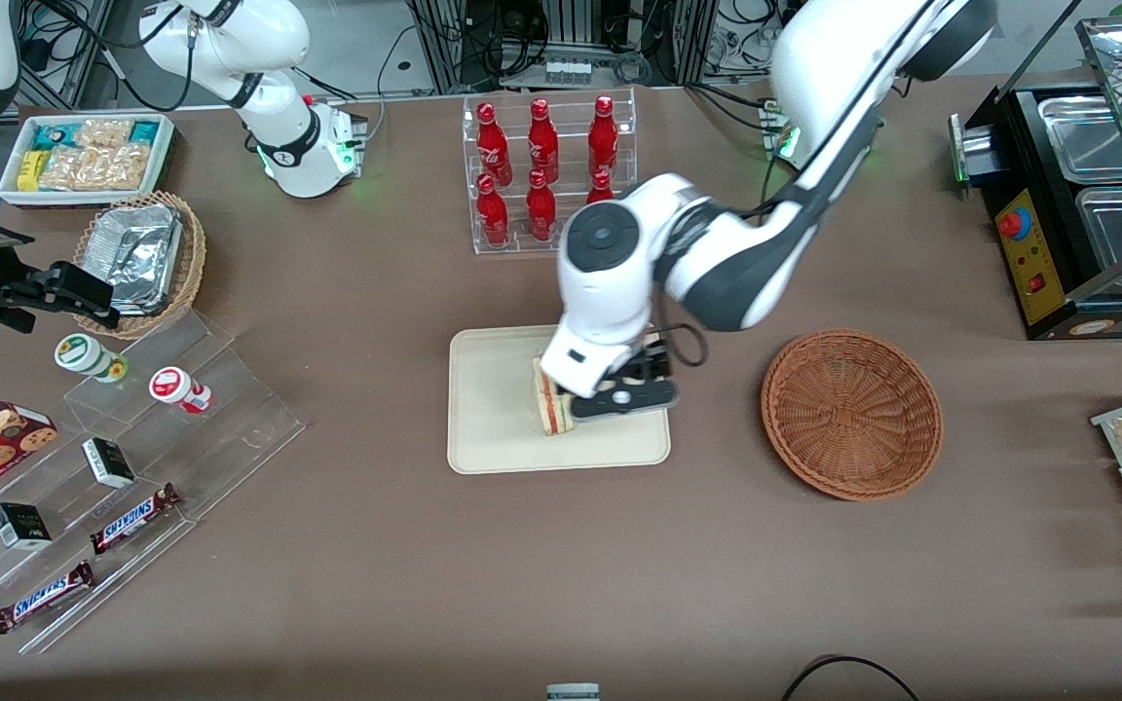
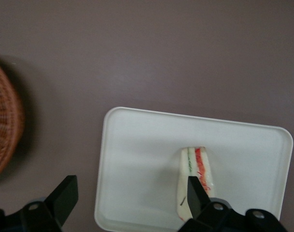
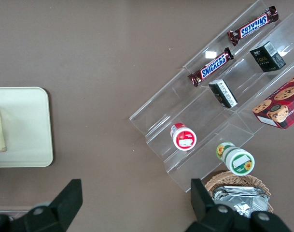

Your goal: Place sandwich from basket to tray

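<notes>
Cream tray (image 2: 137, 159) holds sandwich (image 2: 195, 179); wrist view shows end effector (image 2: 130, 200) spread.

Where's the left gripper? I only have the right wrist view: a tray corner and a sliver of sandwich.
Observer: Front view has the gripper high over the tray, well above the sandwich.
Operator: Fingers on it?
Observer: Left wrist view shows the fingers spread wide and the sandwich lying on the tray below them.
Operator: Anything in the basket?
Observer: Nothing shows inside the basket. It sits beside the tray, toward the working arm's end.
</notes>
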You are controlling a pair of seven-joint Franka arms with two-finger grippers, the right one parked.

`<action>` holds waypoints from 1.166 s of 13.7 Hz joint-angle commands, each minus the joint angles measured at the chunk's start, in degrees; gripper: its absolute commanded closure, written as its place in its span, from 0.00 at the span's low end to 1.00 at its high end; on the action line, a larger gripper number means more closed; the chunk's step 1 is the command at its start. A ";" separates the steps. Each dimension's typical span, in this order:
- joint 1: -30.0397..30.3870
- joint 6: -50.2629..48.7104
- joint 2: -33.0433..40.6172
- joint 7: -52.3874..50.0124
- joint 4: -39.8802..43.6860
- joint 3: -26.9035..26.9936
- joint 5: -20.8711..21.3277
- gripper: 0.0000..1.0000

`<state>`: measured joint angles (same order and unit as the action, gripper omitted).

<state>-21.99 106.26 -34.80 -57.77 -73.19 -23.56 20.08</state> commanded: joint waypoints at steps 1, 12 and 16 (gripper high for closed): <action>4.74 -3.06 7.53 -0.24 -4.32 -0.17 -2.49 0.00; 17.57 -11.16 21.17 15.93 -10.73 0.09 -10.67 0.00; 20.65 -12.99 26.00 22.77 -13.38 0.97 -14.17 0.00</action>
<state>-3.64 94.45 -13.15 -39.51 -83.25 -23.27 8.60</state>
